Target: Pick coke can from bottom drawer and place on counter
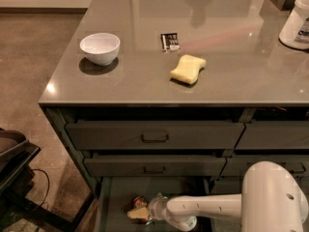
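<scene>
- Light: moderate indoor light from overhead, spread evenly across the table (pixel 145 88).
- Glare: the glossy top carries pale reflections along its far edge, a pinkish streak right of centre and a small bright spot near the left front corner.
- Shadows: a dark patch lies front-left of the white bowl (pixel 99 47), and a thin one under the sponge (pixel 187 68).
- Dim zone: the bottom drawer (pixel 112 197) sits in shade, with the gripper (pixel 142 213) inside it beside the coke can (pixel 140 202).

- One worktop (pixel 231 52), carrying one white bowl (pixel 99 47), one yellow sponge (pixel 188 69), one small black packet (pixel 169 41) and one white tub (pixel 297 21).
- Three loop handles (pixel 154 137) showing on shut drawer fronts.
- One bottom drawer (pixel 116 197), pulled out, with one coke can (pixel 140 201) in it.
- One pincer (pixel 139 213), low in that drawer, right by the can.
</scene>
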Controlling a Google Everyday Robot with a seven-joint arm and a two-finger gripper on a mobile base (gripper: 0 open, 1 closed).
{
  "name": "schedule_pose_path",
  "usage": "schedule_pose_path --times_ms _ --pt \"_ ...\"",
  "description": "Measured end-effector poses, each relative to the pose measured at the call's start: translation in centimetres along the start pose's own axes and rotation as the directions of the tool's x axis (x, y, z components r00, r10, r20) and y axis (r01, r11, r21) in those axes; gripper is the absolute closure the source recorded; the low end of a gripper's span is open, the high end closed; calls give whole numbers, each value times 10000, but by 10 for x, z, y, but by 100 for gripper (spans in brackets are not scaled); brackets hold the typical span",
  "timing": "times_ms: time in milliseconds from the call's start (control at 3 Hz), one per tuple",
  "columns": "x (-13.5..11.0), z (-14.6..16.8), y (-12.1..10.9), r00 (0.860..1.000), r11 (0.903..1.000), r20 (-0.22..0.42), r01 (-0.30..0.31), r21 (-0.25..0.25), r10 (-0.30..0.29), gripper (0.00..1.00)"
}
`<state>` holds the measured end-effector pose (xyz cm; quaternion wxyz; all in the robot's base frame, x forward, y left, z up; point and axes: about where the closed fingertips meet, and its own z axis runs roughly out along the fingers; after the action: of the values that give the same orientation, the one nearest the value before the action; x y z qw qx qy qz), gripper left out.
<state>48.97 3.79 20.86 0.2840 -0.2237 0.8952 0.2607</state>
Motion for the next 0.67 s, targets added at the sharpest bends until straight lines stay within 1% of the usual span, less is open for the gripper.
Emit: schedule_pose_path --times_ms 667 --pt "22 36 -3 9993 9992 -338 163 357 -151 0"
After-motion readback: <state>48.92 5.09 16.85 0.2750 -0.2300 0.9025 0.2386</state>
